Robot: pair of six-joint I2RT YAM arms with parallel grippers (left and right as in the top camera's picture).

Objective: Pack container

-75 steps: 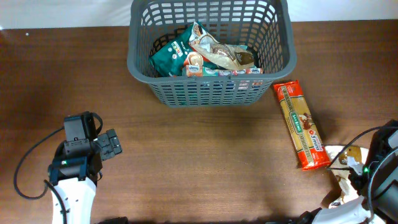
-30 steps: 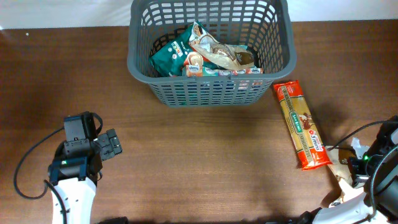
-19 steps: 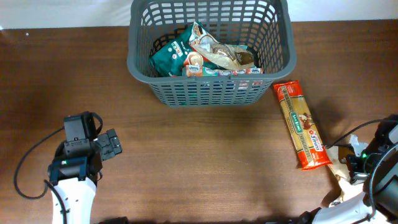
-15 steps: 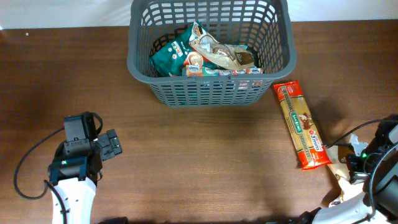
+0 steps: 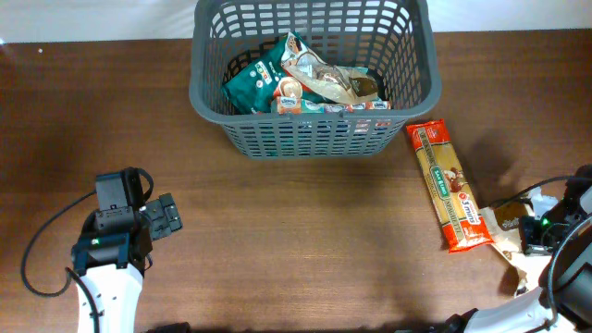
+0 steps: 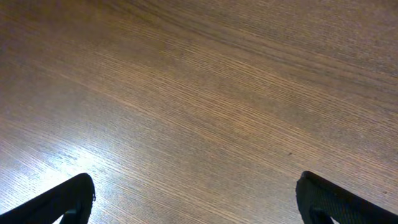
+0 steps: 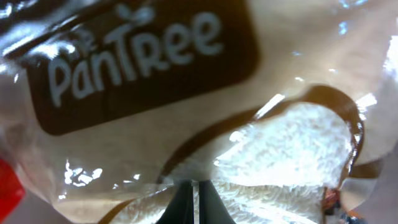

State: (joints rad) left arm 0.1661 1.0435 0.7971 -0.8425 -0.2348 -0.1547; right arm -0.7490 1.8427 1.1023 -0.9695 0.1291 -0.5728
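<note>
At the lower left, the left gripper point(image 5: 166, 215) hovers high over bare table point(image 5: 305, 240), well apart from everything to be packed. Its wrist view shows only wood grain, with the two fingers point(image 6: 68, 196) spread wide at the bottom corners and nothing between them. At the top centre stands the container point(image 5: 310, 139), upright against the far edge of the table. It is already partly filled: a teal bag point(image 5: 252, 85) leans at its left, a clear bag of brownish contents point(image 5: 328, 81) lies across the middle, and small orange-and-white packets point(image 5: 291, 97) sit along the near wall. Just beside the container's right corner a long spaghetti packet point(image 5: 449, 190) lies flat on the wood, still outside. At the far right edge the right gripper point(image 5: 532, 231) is at a pale PanTree packet point(image 5: 511, 222), which lies just beside the lower end of the spaghetti. In the wrist view that packet fills the frame, and the two dark tips are drawn together at the bottom edge, apparently pinching its film. So the packing looks more than half done, with two items left: the PanTree packet, now being taken up, and then the spaghetti.
</note>
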